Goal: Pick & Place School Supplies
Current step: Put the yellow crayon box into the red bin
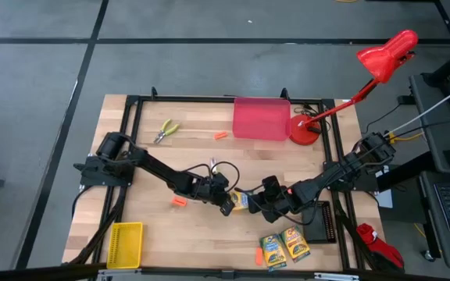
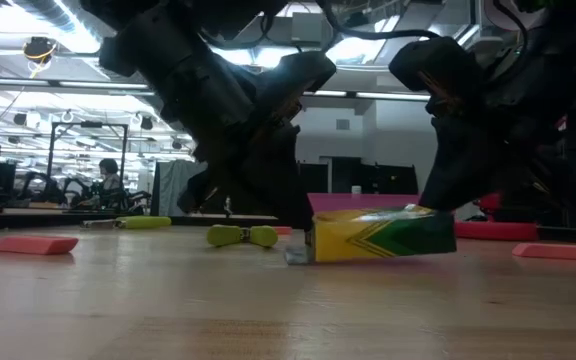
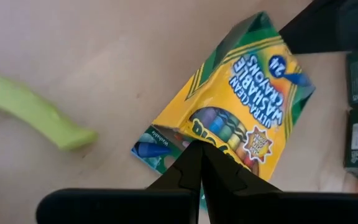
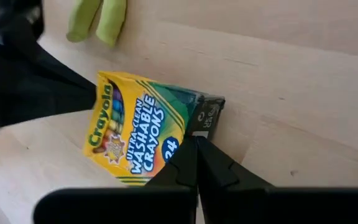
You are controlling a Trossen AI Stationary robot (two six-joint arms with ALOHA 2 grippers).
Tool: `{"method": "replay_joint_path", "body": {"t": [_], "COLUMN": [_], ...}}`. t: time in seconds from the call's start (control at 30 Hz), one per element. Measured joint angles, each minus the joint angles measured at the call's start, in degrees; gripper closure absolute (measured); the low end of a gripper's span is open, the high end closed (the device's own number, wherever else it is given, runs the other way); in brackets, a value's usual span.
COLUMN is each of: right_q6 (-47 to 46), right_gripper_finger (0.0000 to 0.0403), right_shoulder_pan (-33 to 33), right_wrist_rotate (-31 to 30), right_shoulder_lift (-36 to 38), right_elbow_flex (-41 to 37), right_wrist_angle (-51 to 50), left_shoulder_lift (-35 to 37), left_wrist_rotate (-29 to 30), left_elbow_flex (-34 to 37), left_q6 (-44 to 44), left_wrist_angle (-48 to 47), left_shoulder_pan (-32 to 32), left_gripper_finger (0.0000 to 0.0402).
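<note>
step: two-arm hold on yellow-and-green cardboard crayon box (image 2: 380, 234) | left gripper (image 3: 199, 163) pinches one end, right gripper (image 4: 194, 157) the other | advice: lift level, both together, avoid twisting box

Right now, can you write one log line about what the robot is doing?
left claw: shut, at crayon box | right claw: shut, at its other end | box: mid-table, between both

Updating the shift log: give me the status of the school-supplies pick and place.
Done: nothing visibly binned; the yellow bin looks empty. In hand: left pincer and right pincer, both shut, meet at one crayon box mid-table. Left: two crayon boxes at the near edge, pliers, orange sticks.
</note>
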State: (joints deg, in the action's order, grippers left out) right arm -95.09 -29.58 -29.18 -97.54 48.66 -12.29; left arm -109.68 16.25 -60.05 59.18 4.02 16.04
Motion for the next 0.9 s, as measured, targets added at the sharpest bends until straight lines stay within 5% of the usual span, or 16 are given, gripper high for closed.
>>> {"method": "replay_joint_path", "body": {"t": [0.27,0.9], "right_q6": [1.1,10.2], "right_gripper_finger": [0.0402,0.0402], "right_shoulder_pan": [0.7,8.2], "right_wrist_rotate": [0.5,-5.4], "right_shoulder_lift": [1.0,11.4], "right_elbow_flex": [0.0,0.1], "right_wrist_angle": [-0.8,-10.2], "left_shoulder_lift": [3.4,6.1], "left_wrist_rotate": [5.3,1.1], "left_elbow_flex": [-0.2,-0.2], "left_q6": [-2.3,-7.1], "left_wrist_angle": [-0.6,-0.5], "left_shoulder_pan": [-1.7,-8.4], "left_gripper_finger": [0.0398,0.0398]}}
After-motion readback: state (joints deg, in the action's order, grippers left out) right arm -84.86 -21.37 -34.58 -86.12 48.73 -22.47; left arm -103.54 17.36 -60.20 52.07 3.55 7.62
